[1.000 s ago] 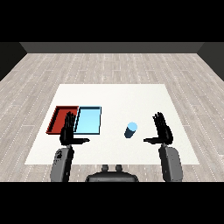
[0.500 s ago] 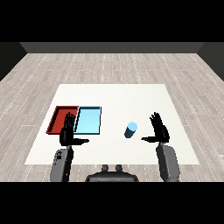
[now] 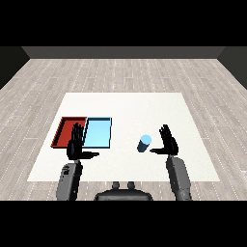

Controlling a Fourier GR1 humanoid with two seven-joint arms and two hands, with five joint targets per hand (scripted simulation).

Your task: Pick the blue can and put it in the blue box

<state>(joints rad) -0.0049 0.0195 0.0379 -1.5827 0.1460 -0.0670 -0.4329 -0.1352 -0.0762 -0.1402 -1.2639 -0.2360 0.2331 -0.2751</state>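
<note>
A small blue can (image 3: 144,143) stands upright on the white table (image 3: 130,108), right of centre. My right hand (image 3: 167,141) hovers just to the right of the can, open, fingers straight up and thumb pointing toward the can, not touching it. The light blue tray (image 3: 99,132) lies at the left with nothing in it. The red tray (image 3: 67,131) lies against its left side. My left hand (image 3: 75,144) is open, fingers straight, in front of the two trays and overlapping their near edges.
Grey plank floor (image 3: 123,72) surrounds the table. White tabletop stretches between the blue tray and the can and behind both.
My right hand has moved left, closing most of the gap to the can. The left hand has barely shifted. The can has not moved.
</note>
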